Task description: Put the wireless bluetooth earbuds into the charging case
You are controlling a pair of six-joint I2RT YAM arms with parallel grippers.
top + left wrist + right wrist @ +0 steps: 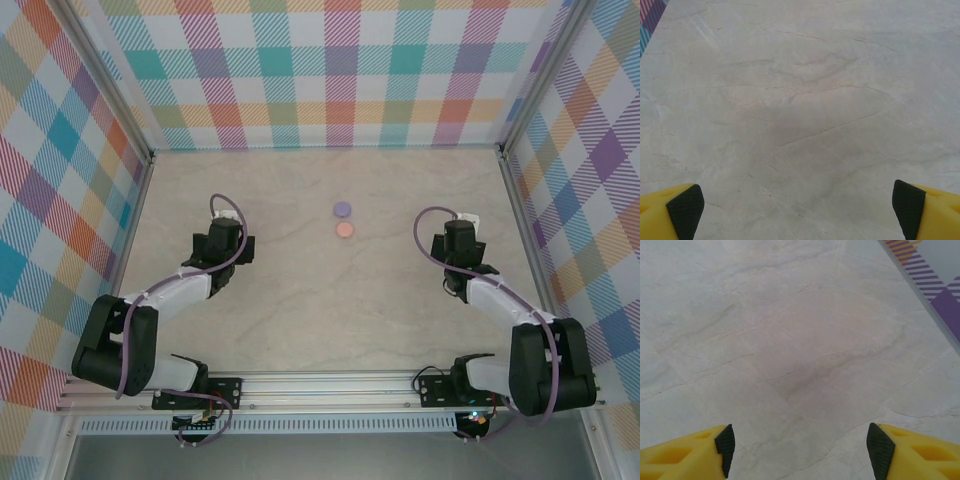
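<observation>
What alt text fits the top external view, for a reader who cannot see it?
A purple disc and an orange disc lie close together on a pale marbled table. The left hand and the right hand hang to either side, between plaid walls.

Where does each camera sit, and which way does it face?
Top external: high behind the robot, looking down at the table, left arm, right arm, purple disc, orange disc.
Left wrist: on left arm, facing the table past open left fingers.
Right wrist: on right arm, facing table, open right fingers, checked wall.
Shared: marble table.
</observation>
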